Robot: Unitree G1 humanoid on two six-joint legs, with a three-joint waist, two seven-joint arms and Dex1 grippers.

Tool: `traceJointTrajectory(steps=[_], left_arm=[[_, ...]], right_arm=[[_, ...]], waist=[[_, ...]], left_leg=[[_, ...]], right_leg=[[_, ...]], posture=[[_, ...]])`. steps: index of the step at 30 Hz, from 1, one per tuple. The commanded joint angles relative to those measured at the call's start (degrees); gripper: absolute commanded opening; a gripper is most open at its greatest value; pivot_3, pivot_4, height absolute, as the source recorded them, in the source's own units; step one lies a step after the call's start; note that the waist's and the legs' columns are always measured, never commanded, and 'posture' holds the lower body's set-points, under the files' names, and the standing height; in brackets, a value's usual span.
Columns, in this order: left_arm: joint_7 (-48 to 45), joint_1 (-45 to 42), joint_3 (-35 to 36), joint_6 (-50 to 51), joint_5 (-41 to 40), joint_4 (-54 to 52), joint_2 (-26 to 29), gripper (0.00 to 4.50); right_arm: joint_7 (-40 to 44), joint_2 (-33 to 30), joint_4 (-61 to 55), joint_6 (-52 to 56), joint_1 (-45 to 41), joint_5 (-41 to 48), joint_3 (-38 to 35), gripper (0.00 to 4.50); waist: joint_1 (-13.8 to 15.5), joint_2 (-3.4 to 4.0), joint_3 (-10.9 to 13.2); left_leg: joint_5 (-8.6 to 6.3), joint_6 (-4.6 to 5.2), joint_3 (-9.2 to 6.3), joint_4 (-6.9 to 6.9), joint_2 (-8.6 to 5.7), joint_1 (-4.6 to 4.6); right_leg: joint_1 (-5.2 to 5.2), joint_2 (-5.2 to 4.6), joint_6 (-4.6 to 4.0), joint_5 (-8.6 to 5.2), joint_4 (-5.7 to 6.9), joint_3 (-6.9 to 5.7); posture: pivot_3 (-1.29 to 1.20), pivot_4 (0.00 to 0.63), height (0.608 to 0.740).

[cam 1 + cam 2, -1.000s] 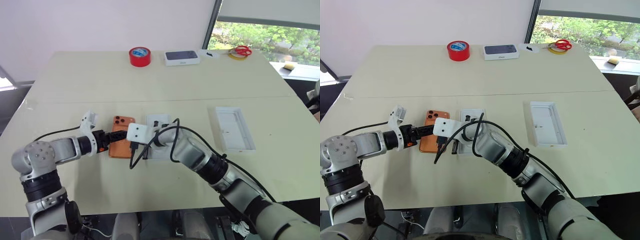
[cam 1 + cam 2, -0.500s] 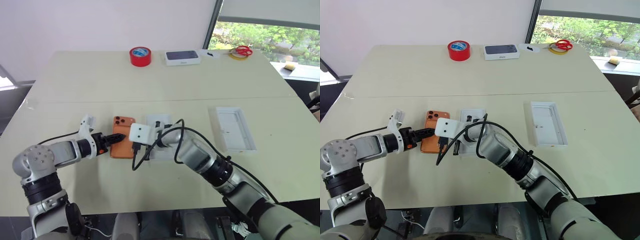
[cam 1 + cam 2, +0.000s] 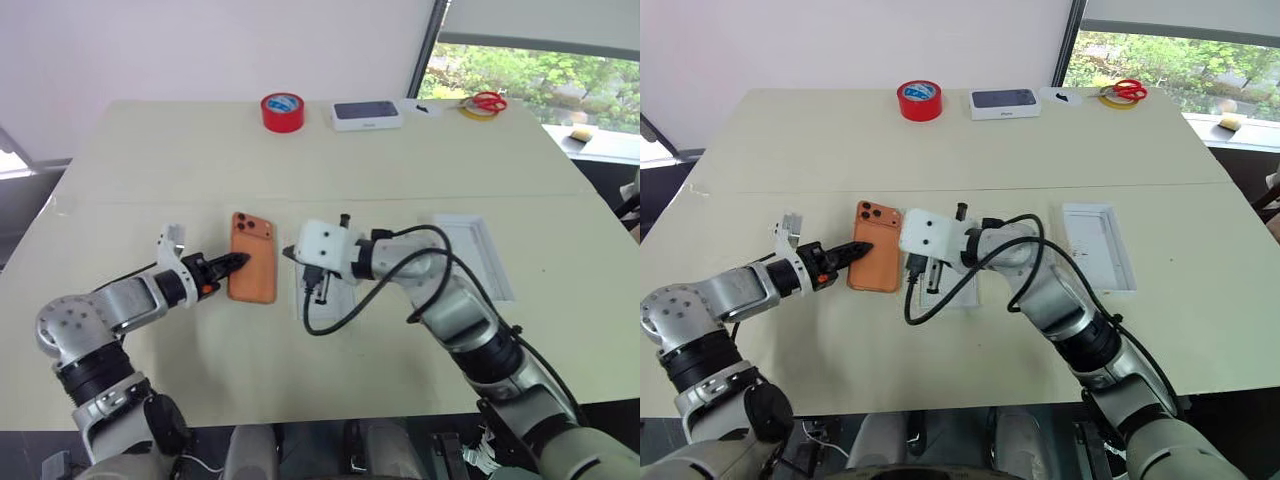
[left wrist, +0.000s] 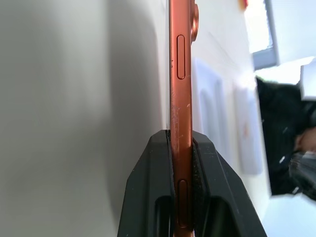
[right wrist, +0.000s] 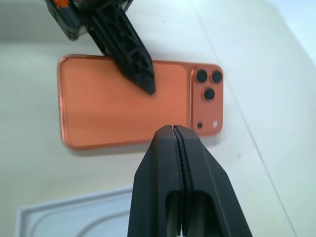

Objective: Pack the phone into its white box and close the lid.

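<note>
The orange phone point(image 3: 254, 275) is back side up, with its camera cluster at the far end. My left gripper point(image 3: 238, 262) is shut on its left long edge; the left wrist view shows the phone point(image 4: 180, 59) clamped edge-on between both fingers. It looks slightly raised off the table. My right gripper point(image 5: 174, 129) is shut and empty, hovering just right of the phone point(image 5: 108, 113). The white box point(image 3: 958, 290) lies right of the phone, largely under my right wrist. The lid point(image 3: 1097, 247) lies further right, with its white inside up.
At the table's far edge sit a red tape roll point(image 3: 281, 111), a white box with a dark top point(image 3: 367, 114) and red scissors point(image 3: 487, 101). A black cable point(image 3: 330, 320) loops below my right wrist over the white box.
My left gripper closed on the phone's edge and raised it a little. My right gripper rose.
</note>
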Motion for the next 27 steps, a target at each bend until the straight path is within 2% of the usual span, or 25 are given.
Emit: traceJointTrajectory(steps=[1,7,12,20,26,27], left_arm=[[7.2,-3.8,1.9,0.5,-8.9,-1.4,-5.8,0.03],[19.1,-2.6,-3.8,-1.4,-13.8,-6.6,-16.0,0.03],[25.0,1.7,-9.7,-4.4,-14.7,-9.0,-20.4,0.03],[30.0,5.2,-15.6,-10.2,-18.5,-8.2,-19.4,0.03],[32.2,6.7,-20.5,-13.6,-24.4,-6.7,-16.5,0.03],[32.5,7.0,-21.3,-14.3,-25.4,-6.8,-15.9,0.47]], right_arm=[[1.9,-3.2,-5.7,0.7,1.9,5.1,-7.0,0.0],[3.9,-9.5,-7.7,0.3,9.1,11.6,-16.1,0.0],[4.2,-14.3,-8.0,0.6,15.6,15.3,-22.1,0.0],[2.6,-18.3,-8.7,0.9,21.2,18.5,-27.6,0.0],[1.5,-19.1,-7.8,0.1,20.9,19.0,-27.4,0.0],[1.3,-19.0,-7.8,0.1,20.8,19.0,-27.3,0.0]], waist=[[0.3,-0.02,0.0],[0.8,-0.06,0.0],[0.8,-0.06,0.0],[1.2,-0.06,0.0],[1.2,-0.06,0.0],[1.2,-0.06,0.0]], left_leg=[[0.0,0.0,-0.02,0.0,-0.03,-0.01],[-0.01,0.03,-0.01,0.02,-0.05,0.0],[-0.01,0.03,0.01,0.01,-0.05,0.04],[-0.02,0.04,-0.02,0.04,-0.05,0.03],[-0.02,0.05,-0.04,0.04,-0.05,0.03],[-0.02,0.05,-0.04,0.04,-0.05,0.03]], right_leg=[[0.02,-0.03,0.01,0.0,-0.03,0.0],[0.04,-0.03,0.02,0.01,-0.05,0.0],[0.05,0.01,0.01,0.0,-0.06,0.02],[0.06,0.01,0.0,0.0,-0.07,0.03],[0.06,0.01,0.0,0.0,-0.08,0.03],[0.06,0.01,0.0,0.0,-0.08,0.03]], posture=[[0.0,0.15,0.73],[0.0,0.15,0.73],[0.0,0.15,0.73],[0.0,0.15,0.73],[0.0,0.15,0.73],[0.0,0.15,0.73]])
